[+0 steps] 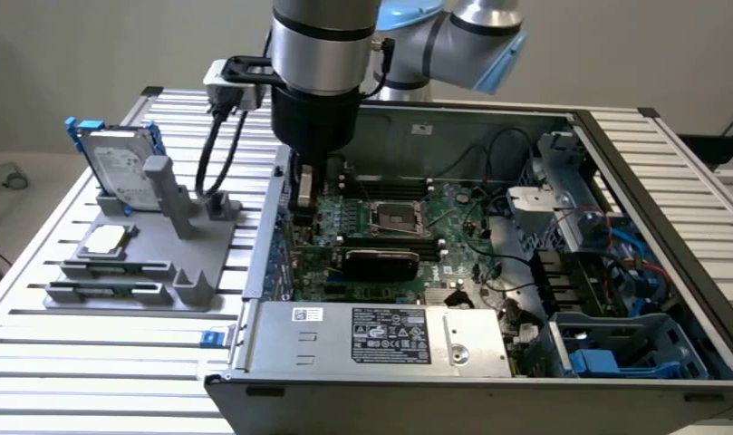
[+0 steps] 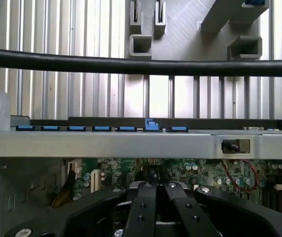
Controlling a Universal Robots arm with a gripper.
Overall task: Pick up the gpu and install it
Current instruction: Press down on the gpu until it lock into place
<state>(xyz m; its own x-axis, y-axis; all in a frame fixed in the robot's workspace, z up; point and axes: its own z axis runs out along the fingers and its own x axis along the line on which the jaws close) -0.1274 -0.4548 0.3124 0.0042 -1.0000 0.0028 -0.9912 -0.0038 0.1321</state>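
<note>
The black hand [image 2: 156, 190], whose fingers are closed together on nothing, hangs over the green motherboard [image 1: 390, 227] by the open grey computer case's [image 1: 379, 340] left wall. Judgement: once the GPU card is held, keep it vertical, align with the slot, press evenly.
</note>
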